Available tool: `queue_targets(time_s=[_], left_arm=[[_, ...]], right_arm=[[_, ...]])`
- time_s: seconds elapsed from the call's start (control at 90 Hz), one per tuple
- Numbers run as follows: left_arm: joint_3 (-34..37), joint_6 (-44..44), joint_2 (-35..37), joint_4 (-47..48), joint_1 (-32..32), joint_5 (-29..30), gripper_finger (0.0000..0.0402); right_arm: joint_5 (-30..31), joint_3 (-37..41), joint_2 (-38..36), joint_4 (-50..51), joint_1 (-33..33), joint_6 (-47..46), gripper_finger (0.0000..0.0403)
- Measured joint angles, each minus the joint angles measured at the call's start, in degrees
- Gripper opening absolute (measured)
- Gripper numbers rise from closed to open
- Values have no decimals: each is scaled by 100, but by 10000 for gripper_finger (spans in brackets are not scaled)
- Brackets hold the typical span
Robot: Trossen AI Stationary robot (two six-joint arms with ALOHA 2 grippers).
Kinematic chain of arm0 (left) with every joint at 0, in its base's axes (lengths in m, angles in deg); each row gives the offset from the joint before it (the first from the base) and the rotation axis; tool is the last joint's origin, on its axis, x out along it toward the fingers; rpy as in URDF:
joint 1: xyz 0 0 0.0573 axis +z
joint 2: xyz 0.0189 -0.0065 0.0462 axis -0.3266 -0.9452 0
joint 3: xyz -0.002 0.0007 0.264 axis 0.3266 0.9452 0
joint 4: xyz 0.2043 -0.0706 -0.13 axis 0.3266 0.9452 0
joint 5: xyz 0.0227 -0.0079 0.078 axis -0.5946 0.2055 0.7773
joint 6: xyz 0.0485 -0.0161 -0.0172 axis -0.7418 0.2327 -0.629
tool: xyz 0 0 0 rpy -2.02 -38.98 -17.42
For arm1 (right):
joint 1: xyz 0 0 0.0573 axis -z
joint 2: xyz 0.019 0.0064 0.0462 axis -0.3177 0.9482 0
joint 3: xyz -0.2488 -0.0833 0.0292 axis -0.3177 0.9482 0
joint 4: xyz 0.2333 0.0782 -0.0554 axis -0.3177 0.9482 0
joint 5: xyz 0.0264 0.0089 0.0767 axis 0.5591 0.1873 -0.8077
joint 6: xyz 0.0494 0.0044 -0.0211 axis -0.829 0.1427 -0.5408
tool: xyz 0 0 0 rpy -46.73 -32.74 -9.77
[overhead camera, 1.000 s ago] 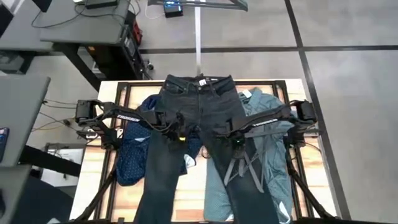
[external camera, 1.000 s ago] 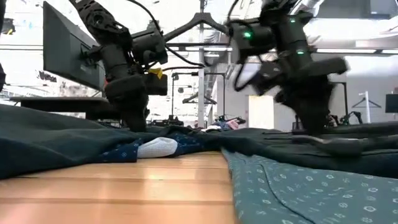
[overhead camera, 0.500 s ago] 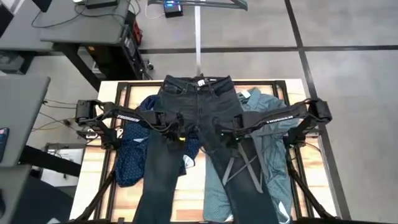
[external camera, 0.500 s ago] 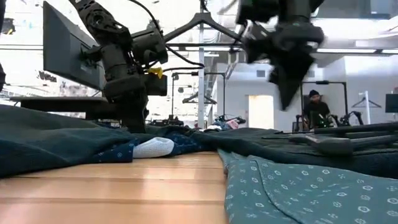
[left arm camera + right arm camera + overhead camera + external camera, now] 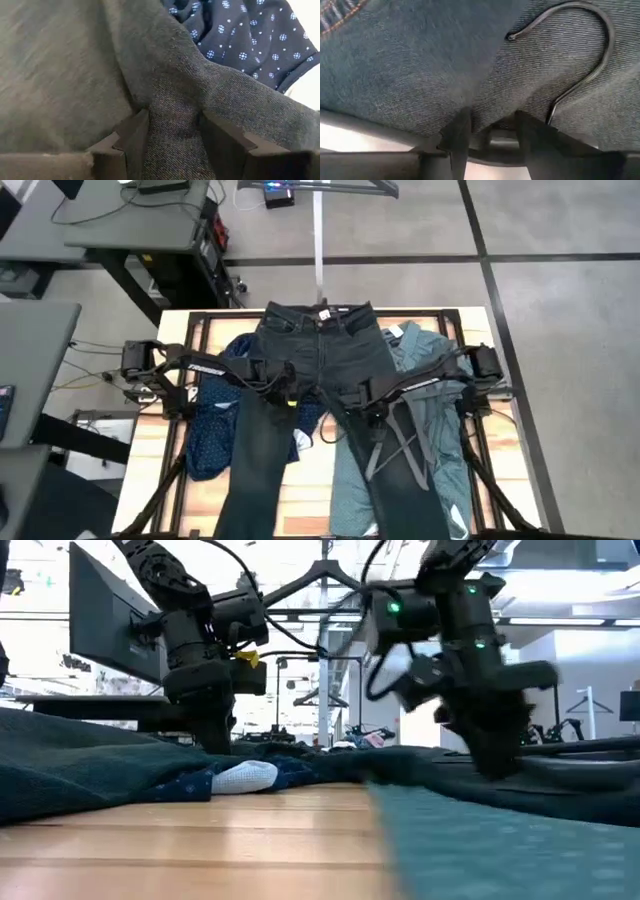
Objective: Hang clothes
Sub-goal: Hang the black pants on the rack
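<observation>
A wooden desk (image 5: 300, 490) seen from above carries three garments laid flat. Dark charcoal jeans (image 5: 318, 355) lie down the middle, waistband at the far edge and the two legs running toward the near edge, so their long axis goes from far to near and the legs spread apart as they come closer. A navy dotted shirt (image 5: 212, 420) lies partly under the jeans on the left, and a teal-green shirt (image 5: 440, 415) lies partly under them on the right. Both arms reach inward to the crotch of the jeans, where the legs divide. The left gripper (image 5: 284, 387) sits on the inner edge of the left leg; its wrist view shows its fingers (image 5: 131, 137) closed narrowly around a raised fold of denim. The right gripper (image 5: 366, 396) sits on the inner edge of the right leg, its fingers (image 5: 457, 135) holding a black hanger. The hanger (image 5: 392, 442) is held over the right leg, its hook (image 5: 590, 55) resting on the cloth. Judging by this, the right arm is holding the hanger.
</observation>
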Motion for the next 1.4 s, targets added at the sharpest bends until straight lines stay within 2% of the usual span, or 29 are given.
queue_targets(time_s=[0.256, 0.422, 0.689, 0.867, 1.078, 1.233, 1.4], left_arm=[[10, -160, 7, 350, 0, -7, 162], [11, -204, 7, 386, 0, 3, 162], [13, -135, 6, 370, 0, 12, 162], [22, -66, 68, 297, 0, 12, 162], [22, 51, 72, 264, 0, 12, 162], [20, 189, 76, 190, 0, -8, 162], [20, 203, 76, 189, -7, -12, 162]], right_arm=[[-23, 274, -149, 1201, -4, 248, 133], [-38, 466, -153, 1189, -2, 375, 132], [27, 322, -156, 1220, 52, 110, 132], [438, 559, -346, 940, -52, 418, 132], [557, 1035, -382, 1322, 454, 292, 132], [1103, 1017, -429, 1287, 980, -36, 132], [1065, 944, -578, 1214, 1433, 13, 132]])
